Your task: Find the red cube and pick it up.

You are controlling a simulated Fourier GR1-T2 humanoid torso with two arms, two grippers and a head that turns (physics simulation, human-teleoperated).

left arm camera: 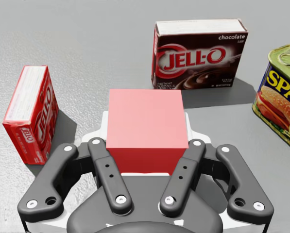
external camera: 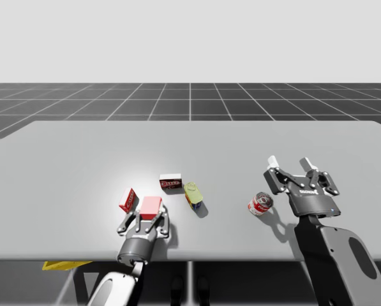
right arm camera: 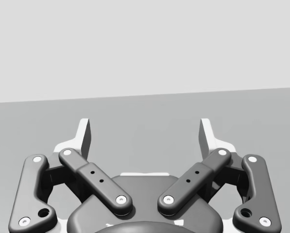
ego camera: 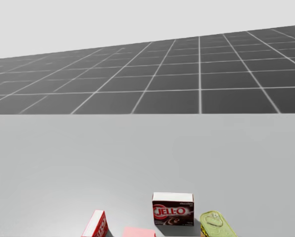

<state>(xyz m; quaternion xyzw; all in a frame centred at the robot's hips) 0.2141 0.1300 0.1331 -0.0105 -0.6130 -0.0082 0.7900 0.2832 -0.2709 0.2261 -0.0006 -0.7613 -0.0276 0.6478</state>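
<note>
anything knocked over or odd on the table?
The red-and-white can stands upright near my open right gripper. The red box stands on edge, turned at an angle. The red cube sits squarely in my left gripper. Nothing spilled.

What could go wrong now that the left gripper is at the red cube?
My left gripper has the red cube squarely between its fingers, but it may still pivot or slip when lifted. The small red cardboard box stands close beside the gripper; a sideways swing could topple it.
</note>
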